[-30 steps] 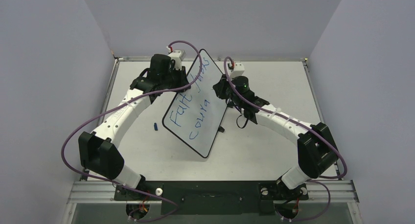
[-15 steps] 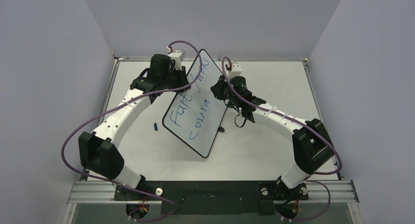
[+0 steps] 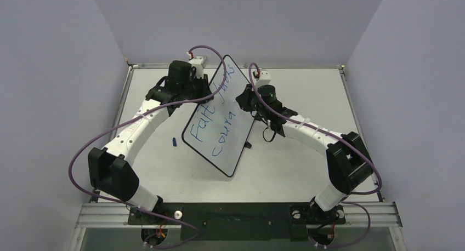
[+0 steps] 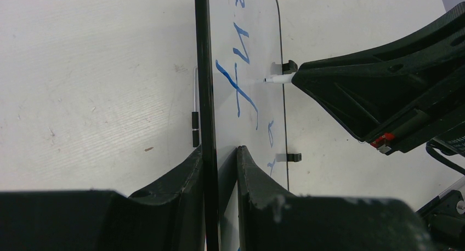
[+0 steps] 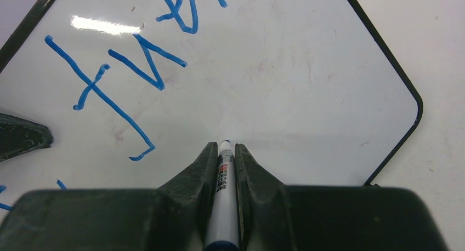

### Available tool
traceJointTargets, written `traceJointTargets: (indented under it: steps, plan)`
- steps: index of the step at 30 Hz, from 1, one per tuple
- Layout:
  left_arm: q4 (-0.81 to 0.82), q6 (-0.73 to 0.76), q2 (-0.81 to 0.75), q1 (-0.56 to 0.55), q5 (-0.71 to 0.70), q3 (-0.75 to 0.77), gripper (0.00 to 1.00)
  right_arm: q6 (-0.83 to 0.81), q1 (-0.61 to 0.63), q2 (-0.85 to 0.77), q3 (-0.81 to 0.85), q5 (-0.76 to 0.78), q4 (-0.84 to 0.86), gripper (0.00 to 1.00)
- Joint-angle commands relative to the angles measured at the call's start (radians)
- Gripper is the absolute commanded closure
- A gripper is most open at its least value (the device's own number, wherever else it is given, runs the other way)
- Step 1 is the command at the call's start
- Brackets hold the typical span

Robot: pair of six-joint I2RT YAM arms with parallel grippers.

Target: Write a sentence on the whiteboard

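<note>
The whiteboard (image 3: 219, 131) stands tilted on edge mid-table, white with a thin black frame. My left gripper (image 3: 204, 92) is shut on its upper left edge; in the left wrist view the jaws (image 4: 219, 152) pinch the frame (image 4: 204, 70). The sentence (image 3: 211, 117) shows in blue, two lines, roughly "Fait fu" over "coura". My right gripper (image 3: 248, 100) is shut on a white marker (image 5: 224, 190), its tip touching the board (image 5: 307, 92) right of the blue letters (image 5: 131, 70). The marker tip also shows in the left wrist view (image 4: 277, 80).
A small blue marker cap (image 3: 174, 142) lies on the table left of the board. Two black tabs (image 4: 290, 157) stick out from the board's far edge. Grey walls enclose the table on three sides.
My right arm has shifted slightly left toward the board, bringing the marker in. The left arm and the board have not moved.
</note>
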Motion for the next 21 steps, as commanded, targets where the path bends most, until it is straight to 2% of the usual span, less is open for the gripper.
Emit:
traceJointTargets:
  steps: [1,21]
  plan:
    - [0.052,0.102,-0.040,0.009,-0.092,0.030,1.00,0.009,-0.006,-0.003,0.021,-0.024,0.068,1.00]
    - [0.052,0.102,-0.040,0.009,-0.093,0.030,1.00,0.036,0.010,-0.022,-0.072,-0.056,0.115,1.00]
